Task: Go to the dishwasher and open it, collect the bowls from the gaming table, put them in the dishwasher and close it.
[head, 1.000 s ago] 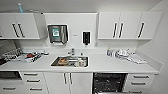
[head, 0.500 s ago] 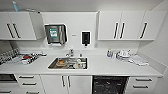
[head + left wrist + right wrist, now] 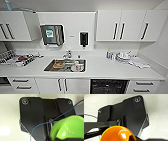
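Observation:
The dishwasher (image 3: 108, 86) is a dark opening under the white counter, right of the sink, with its rack showing inside. In the left wrist view a glossy green bowl (image 3: 70, 127) hangs close under the wrist, and my left gripper (image 3: 62, 138) is shut on its rim. An orange bowl (image 3: 117, 134) shows the same way in the right wrist view, with my right gripper (image 3: 132, 138) shut on its edge. Pale floor lies behind both bowls. The gaming table is out of view.
A steel sink (image 3: 65, 65) holding dishes sits in the counter (image 3: 100, 70). A dish rack (image 3: 15, 58) stands at the left and more dishes (image 3: 123, 56) at the right. White wall cabinets (image 3: 122, 26), a towel dispenser (image 3: 52, 35) and a soap dispenser (image 3: 83, 39) hang above.
The whole head view has shifted a little as the camera came nearer the counter. The sink and dishwasher opening now sit slightly lower in the picture.

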{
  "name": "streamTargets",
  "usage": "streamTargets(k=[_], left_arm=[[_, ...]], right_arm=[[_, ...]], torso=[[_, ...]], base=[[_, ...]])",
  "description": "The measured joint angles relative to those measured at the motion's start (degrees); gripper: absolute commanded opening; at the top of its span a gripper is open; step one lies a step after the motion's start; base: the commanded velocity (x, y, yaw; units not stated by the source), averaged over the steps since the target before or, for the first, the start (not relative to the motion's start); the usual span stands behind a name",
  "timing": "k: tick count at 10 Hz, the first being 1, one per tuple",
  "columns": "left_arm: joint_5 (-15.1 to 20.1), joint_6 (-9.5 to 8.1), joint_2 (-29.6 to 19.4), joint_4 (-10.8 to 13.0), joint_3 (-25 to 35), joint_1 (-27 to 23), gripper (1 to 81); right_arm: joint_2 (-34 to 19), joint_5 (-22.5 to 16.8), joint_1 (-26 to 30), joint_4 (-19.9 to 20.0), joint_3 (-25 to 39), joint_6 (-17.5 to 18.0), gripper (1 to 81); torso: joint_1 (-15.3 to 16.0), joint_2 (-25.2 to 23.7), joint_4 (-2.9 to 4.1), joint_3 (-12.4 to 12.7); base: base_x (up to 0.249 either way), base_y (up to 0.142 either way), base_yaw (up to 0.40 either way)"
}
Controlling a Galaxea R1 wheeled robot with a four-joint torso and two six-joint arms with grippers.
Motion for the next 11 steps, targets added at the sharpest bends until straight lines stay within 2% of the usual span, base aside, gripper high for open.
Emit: streamTargets(k=[7, 11], left_arm=[[-0.01, 0.00, -0.16, 0.00, 0.05, 0.00, 1.0], [-0.12, -0.02, -0.18, -0.02, 0.09, -0.30, 1.0]], right_arm=[[0.18, 0.00, 0.00, 0.00, 0.00, -0.02, 1.0], [0.21, 0.05, 0.28, 0.00, -0.06, -0.05, 1.0]], torso=[[0.01, 0.00, 0.00, 0.00], [0.08, 0.02, 0.00, -0.02]], base=[[0.123, -0.085, 0.000], [0.021, 0.000, 0.000]])
